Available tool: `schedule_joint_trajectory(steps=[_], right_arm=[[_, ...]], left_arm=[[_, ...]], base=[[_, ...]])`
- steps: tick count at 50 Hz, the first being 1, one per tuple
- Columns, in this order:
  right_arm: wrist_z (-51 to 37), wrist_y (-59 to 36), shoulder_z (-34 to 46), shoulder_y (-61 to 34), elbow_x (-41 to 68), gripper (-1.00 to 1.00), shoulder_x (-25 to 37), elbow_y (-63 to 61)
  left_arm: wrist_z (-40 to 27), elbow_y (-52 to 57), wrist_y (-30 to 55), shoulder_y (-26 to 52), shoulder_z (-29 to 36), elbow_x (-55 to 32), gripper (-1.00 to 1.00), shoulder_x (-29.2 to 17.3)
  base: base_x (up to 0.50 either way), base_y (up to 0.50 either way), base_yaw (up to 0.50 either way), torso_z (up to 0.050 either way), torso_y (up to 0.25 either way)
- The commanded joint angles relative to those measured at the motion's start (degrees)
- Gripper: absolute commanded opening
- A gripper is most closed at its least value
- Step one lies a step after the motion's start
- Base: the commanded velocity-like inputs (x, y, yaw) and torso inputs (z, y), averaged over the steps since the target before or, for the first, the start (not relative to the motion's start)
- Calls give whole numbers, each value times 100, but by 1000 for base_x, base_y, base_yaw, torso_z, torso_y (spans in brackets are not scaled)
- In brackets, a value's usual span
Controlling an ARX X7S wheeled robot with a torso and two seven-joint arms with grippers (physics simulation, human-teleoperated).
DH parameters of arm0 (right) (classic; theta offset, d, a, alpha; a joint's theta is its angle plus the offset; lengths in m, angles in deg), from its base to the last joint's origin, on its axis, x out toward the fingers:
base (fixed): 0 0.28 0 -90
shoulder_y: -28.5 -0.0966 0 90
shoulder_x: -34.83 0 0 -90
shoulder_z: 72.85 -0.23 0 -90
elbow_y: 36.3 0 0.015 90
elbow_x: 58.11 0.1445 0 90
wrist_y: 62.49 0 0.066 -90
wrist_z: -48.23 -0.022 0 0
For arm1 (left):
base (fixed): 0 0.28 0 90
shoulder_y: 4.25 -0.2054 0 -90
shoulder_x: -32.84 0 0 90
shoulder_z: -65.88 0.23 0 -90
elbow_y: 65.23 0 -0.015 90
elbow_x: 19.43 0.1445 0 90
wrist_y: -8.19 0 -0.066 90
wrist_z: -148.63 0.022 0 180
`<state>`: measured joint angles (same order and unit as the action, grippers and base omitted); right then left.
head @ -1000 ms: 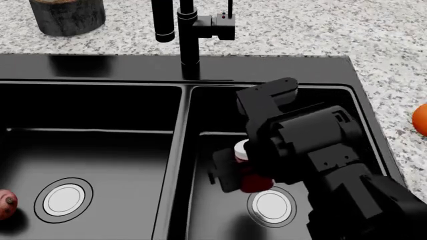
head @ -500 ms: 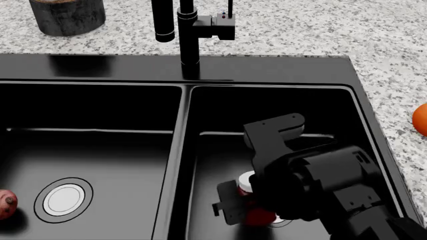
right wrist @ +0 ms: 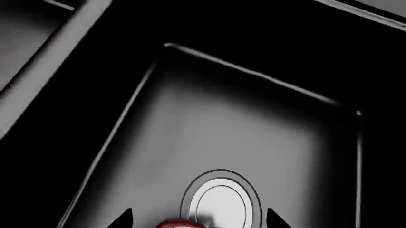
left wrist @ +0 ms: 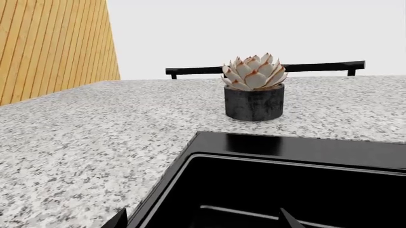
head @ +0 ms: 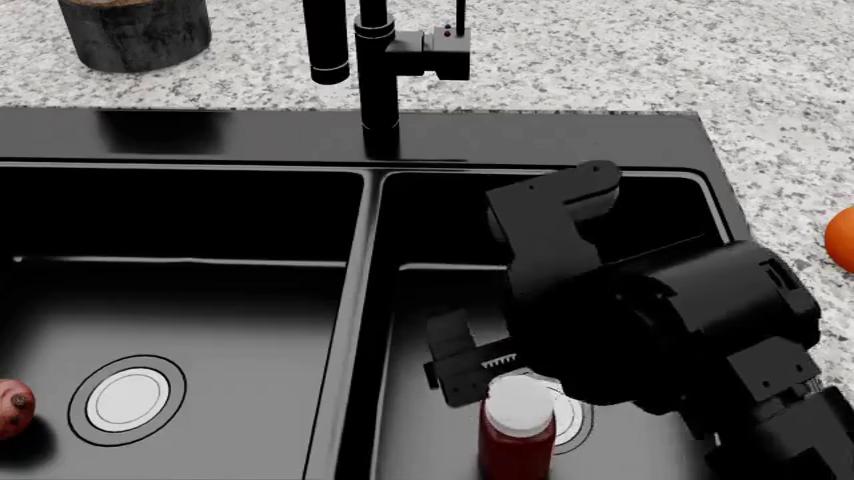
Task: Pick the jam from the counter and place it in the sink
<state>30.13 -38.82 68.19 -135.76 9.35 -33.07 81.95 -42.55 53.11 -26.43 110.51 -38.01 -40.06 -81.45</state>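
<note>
Inside the right basin of the black double sink (head: 200, 140), the jam (head: 518, 432) stood upright on the basin floor, its white lid on top and its dark red body below. It sat beside the round silver drain (head: 571, 420), partly covering it from the head view. The right gripper (head: 514, 300) hung just above and behind the jar, a bulky black assembly filling much of that basin. Its jaws were spread apart and held nothing; one toothed finger (head: 467, 368) showed near the lid, but whether it touched the lid could not be told. From the right wrist view, the same drain (right wrist: 220, 204) lay on the grey basin floor with a sliver of the red jar (right wrist: 179, 224) at the edge and two dark fingertips set wide on either side.

Behind the sink, a black tap (head: 378, 70) rose from the speckled granite counter (head: 641, 60). A dark round pot (head: 134, 32) stood on the counter at the far left, and an orange fruit (head: 841, 238) lay on the counter at the far right. A reddish lumpy vegetable (head: 11, 408) rested in the left basin, near its own silver drain (head: 128, 398).

From the left wrist view, a pale succulent (left wrist: 254, 72) in a dark pot sat on the counter beyond the sink's rim, with a wooden slatted wall (left wrist: 51, 45) to one side. Only two tips of the left gripper (left wrist: 199, 221) showed, set far apart.
</note>
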Motion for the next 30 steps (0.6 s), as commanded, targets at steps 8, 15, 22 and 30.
schedule_joint_trajectory(steps=[8,15,22,30], right_arm=[[-1546,-537,-1123,-422,1122,100,842,-2125],[-2554,-100,-1996,271,1955,100,1545,-3679],[-3406,210,-2835,585,2720,100,2510,-5027],[-3446,650,-3633,1433,3074,100,3566,-5860]], left_arm=[[-70,132,144,26,9,-67,100,15],[33,-130,-172,-31,17,3,100,-39],[130,-421,-528,-100,38,85,100,-59],[115,-385,-541,-139,35,72,100,-45]], base=[[0,0,0,0,0],[0,0,0,0,0],[0,0,0,0,0],[0,0,0,0,0]])
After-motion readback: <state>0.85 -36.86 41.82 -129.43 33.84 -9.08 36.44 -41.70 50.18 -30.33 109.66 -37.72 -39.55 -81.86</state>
